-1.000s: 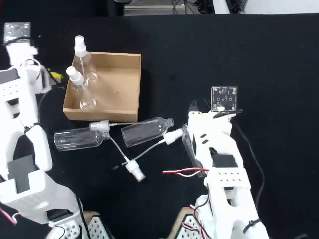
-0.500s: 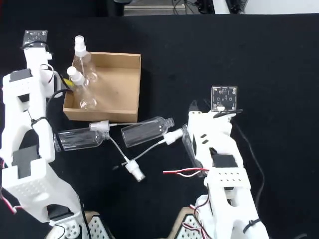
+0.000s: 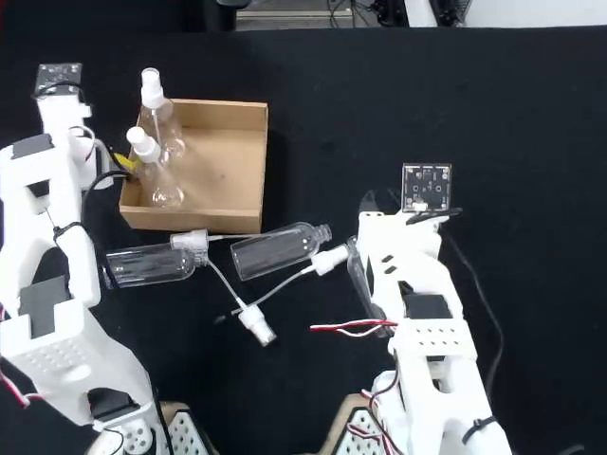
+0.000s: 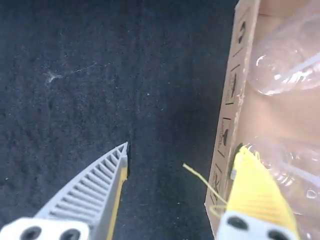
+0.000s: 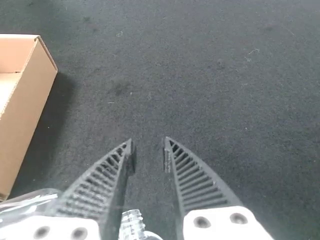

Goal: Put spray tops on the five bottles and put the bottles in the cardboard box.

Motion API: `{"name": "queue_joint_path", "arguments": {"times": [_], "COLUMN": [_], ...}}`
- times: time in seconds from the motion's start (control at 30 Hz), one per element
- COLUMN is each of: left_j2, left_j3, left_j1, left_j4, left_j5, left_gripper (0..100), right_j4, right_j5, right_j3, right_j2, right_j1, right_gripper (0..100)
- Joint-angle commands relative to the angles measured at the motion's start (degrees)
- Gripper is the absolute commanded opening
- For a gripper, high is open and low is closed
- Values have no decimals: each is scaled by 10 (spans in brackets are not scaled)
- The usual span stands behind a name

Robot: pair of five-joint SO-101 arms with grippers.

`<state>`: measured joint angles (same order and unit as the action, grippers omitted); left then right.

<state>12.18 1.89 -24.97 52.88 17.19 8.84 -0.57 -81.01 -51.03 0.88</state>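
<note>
While left jaws gape, cardboard box [image 4: 229, 100] wall beside yellow jaw.

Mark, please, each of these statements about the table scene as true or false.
1. Two bottles with spray tops stand upright in the cardboard box. True: one stands behind the other.
2. The right tool hangs over the cardboard box. False: the right tool is open above the black table, apart from the box.
3. The left tool is open at the box's side wall. True.
4. The bottles outside the box stand upright. False: two bottles lie on their sides in front of the box, with a loose spray top beside them.
</note>
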Motion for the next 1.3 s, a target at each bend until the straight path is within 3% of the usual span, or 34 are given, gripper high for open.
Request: {"name": "queue_joint_path", "arguments": {"times": [0.0, 0.87, 1.1, 1.27], "left_j2": [-9, -12, -12, -10], "left_j3": [-28, 0, 0, 0], "left_j1": [-23, -31, -31, -21], "left_j4": [3, 9, 44, 45], "left_j5": [3, 4, 5, 5], "left_gripper": [306, 306, 305, 193], "right_j4": [-16, -15, -17, -15], "right_j5": [-4, -4, -4, -4], "right_j3": [3, 3, 3, 3], "right_j2": [-23, -23, -23, -23], "right_j1": [-10, -10, -10, -10], "right_gripper": [83, 83, 83, 83]}}
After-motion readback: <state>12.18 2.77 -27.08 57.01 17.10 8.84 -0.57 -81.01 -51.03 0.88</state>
